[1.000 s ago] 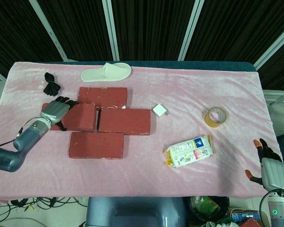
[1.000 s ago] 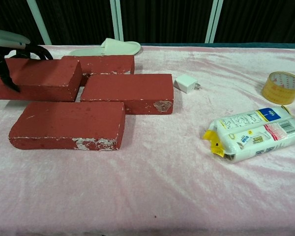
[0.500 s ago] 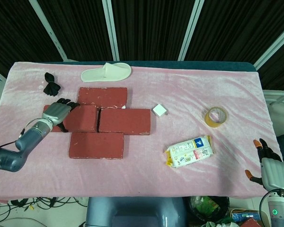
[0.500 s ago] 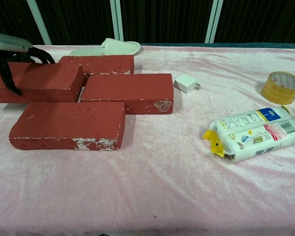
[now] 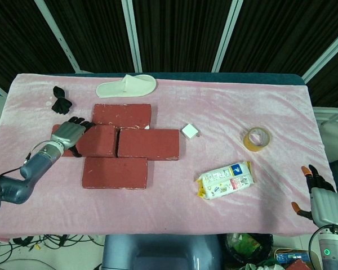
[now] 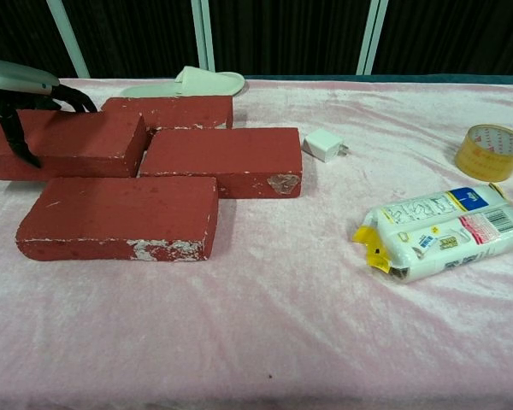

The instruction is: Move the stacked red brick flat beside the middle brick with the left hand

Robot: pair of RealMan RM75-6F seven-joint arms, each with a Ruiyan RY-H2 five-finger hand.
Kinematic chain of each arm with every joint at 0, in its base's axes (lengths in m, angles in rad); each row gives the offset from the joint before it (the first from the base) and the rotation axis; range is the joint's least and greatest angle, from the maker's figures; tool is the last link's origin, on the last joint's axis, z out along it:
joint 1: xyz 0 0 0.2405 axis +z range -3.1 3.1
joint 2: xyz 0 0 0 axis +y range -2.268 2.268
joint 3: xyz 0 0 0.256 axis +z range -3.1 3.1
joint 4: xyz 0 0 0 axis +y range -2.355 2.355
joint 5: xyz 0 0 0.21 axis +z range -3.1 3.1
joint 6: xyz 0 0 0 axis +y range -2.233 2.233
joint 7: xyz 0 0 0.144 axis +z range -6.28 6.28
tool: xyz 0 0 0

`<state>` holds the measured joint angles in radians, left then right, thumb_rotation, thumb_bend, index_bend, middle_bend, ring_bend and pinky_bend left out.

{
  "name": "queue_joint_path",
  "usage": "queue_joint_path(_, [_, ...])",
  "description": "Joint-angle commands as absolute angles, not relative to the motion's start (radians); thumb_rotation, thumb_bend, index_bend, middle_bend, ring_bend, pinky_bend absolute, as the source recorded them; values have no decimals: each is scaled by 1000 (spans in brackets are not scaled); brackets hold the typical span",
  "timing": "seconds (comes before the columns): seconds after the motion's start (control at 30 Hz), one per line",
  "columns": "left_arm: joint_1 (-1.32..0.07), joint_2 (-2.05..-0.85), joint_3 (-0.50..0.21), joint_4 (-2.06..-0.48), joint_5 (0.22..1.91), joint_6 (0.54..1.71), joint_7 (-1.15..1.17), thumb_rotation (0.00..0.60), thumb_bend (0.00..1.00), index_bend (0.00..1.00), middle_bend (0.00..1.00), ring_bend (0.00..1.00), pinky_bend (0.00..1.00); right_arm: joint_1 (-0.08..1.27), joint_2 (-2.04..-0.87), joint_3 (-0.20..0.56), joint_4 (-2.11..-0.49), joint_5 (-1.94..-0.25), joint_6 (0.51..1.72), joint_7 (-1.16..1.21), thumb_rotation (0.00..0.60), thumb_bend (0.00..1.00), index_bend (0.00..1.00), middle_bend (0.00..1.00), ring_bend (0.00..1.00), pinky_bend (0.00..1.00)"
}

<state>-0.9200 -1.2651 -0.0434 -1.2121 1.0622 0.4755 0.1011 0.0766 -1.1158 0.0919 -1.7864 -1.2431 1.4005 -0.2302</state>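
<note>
The red brick (image 5: 99, 140) (image 6: 77, 141) lies flat on the pink cloth, its right end against the left end of the middle brick (image 5: 148, 144) (image 6: 222, 158). My left hand (image 5: 67, 134) (image 6: 21, 94) grips the brick's left end, fingers over the top and thumb down the front face. Another brick (image 5: 122, 115) lies just behind it and one more (image 5: 114, 172) just in front. My right hand (image 5: 322, 201) hangs off the table's front right corner with its fingers apart, holding nothing.
A white slipper (image 5: 127, 86) and a black object (image 5: 61, 100) lie at the back left. A white charger (image 5: 190, 131), a tape roll (image 5: 256, 139) and a snack packet (image 5: 225, 179) lie to the right of the bricks.
The red brick has hardly moved and lies flat beside the middle brick. My left hand has hardly moved either. The right hand has not moved.
</note>
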Motion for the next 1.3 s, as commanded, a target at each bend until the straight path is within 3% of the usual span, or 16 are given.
queue_joint_path(0.03, [-925, -1270, -42, -1212, 1042, 466, 106, 600, 72, 179, 191, 0, 0, 77, -1116, 92, -1786, -1243, 1400, -231, 600, 156, 79, 7, 127, 199])
queue_joint_path(0.97, [-981, -1288, -6, -1239, 878, 486, 229, 600, 52, 160, 191, 0, 0, 78, -1114, 92, -1789, -1239, 1396, -228, 600, 155, 79, 8, 127, 199])
queue_joint_path(1.13, [-988, -1293, 2, -1237, 852, 486, 241, 600, 29, 119, 180, 0, 0, 78, -1113, 92, -1789, -1239, 1396, -227, 600, 156, 79, 7, 127, 200])
queue_joint_path(1.3, [-994, -1297, 10, -1233, 842, 481, 252, 600, 1, 16, 125, 0, 0, 78, -1113, 92, -1789, -1239, 1397, -227, 600, 156, 79, 8, 127, 200])
